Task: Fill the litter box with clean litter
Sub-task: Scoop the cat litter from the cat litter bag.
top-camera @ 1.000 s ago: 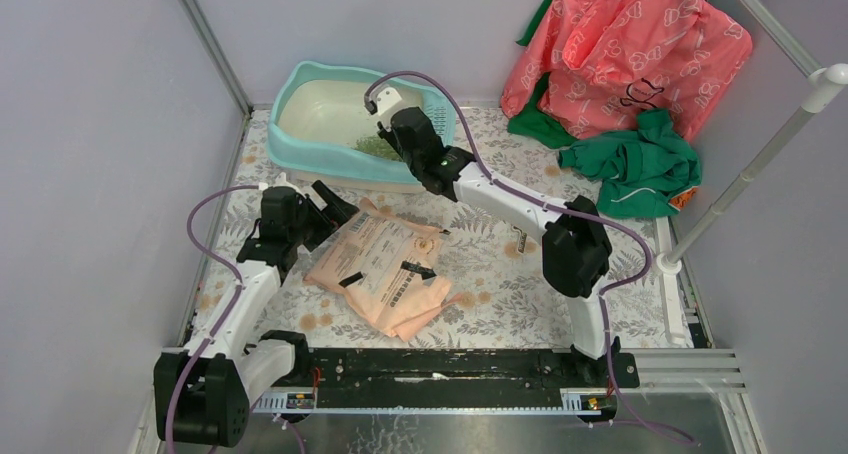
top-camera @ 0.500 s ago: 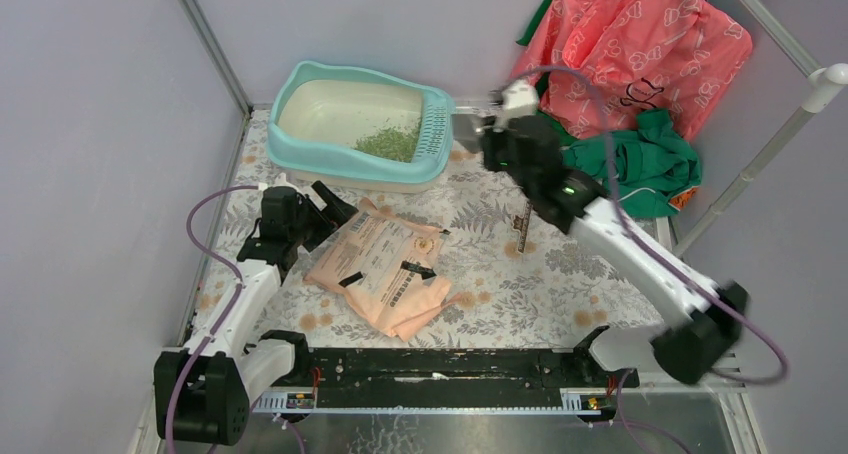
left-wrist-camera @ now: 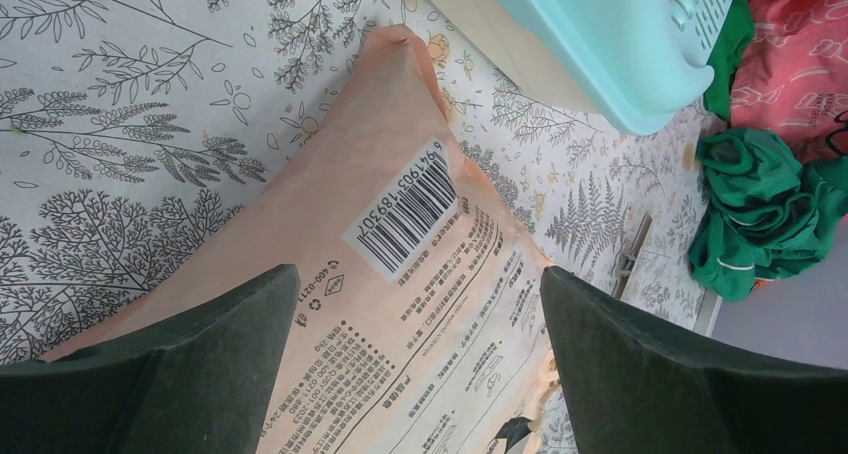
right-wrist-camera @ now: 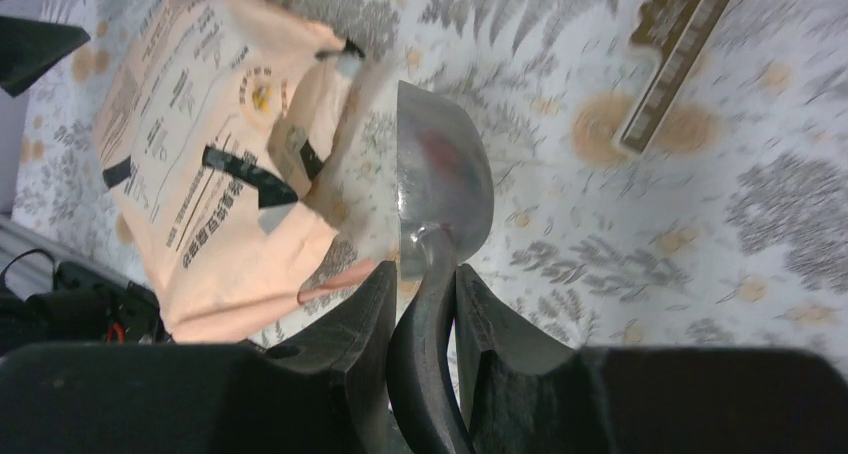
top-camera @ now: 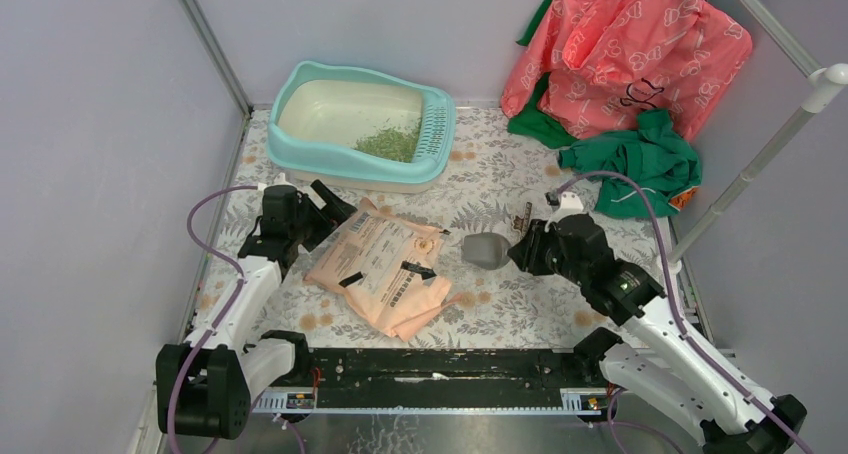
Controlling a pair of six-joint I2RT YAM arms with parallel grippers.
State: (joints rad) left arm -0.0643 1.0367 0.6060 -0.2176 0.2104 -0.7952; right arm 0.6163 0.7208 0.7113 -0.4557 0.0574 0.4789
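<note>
The bench [top-camera: 500,184] is the biggest thing here, and it has a cloth with leaves and flowers on it. The litter box [top-camera: 330,159] sits at the far left of the bench, against the back wall. It is light blue-green outside and creamy white inside.

To the right of the litter box, in the far corner, a big pink cloth [top-camera: 620,44] lies in a heap. A crumpled green cloth [top-camera: 640,159] lies just in front of the heap.

In front of the litter box, nearer to me, a peach paper bag [top-camera: 380,264] lies flat on the bench. It has printed words and a bar code on it.

My left gripper [top-camera: 338,204] is in front of the litter box too, at the left end of the bag. It is wide open and holds nothing. One finger is on each side of the bag's corner.

My right gripper [right-wrist-camera: 425,274] is in front of the litter box and off to its right. It is squeezed tight on the handle of a grey scoop [right-wrist-camera: 445,179]. The scoop's bowl points toward the bag.

The green litter [top-camera: 392,142] is a small pile inside the litter box, at its right end, beside the slotted ledge.

A small dark strip [top-camera: 523,221] lies on the bench, in front and to the right of the litter box.
</note>
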